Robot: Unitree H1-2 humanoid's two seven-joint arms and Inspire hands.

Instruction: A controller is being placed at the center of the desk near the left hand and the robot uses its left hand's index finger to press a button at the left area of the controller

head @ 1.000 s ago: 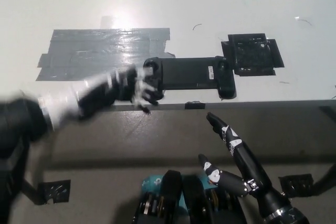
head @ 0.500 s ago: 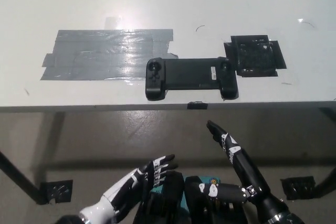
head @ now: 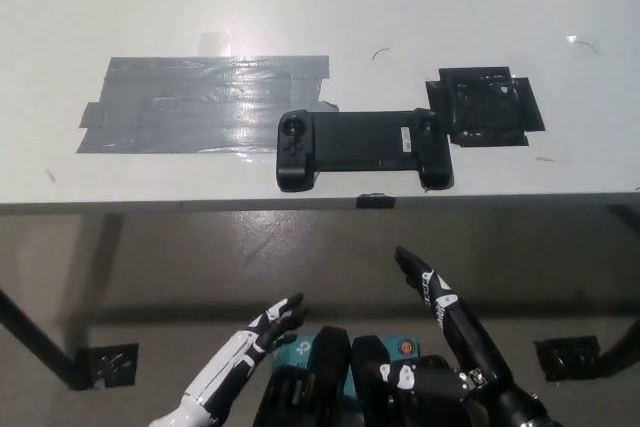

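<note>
Controller (head: 360,147) lies near desk (head: 300,7) front edge, grey tape (head: 200,102) left of it, black patch (head: 485,105) right; both hands, left (head: 250,342) and right (head: 440,302), spread empty, below edge

White desk (head: 520,7) – flat top, near edge running across the middle of the view. On it: a wide patch of grey tape (head: 190,102) at left; a black controller (head: 362,145) lying flat near the near edge, centre; a square black patch (head: 487,105) just right of the controller – far side
</note>
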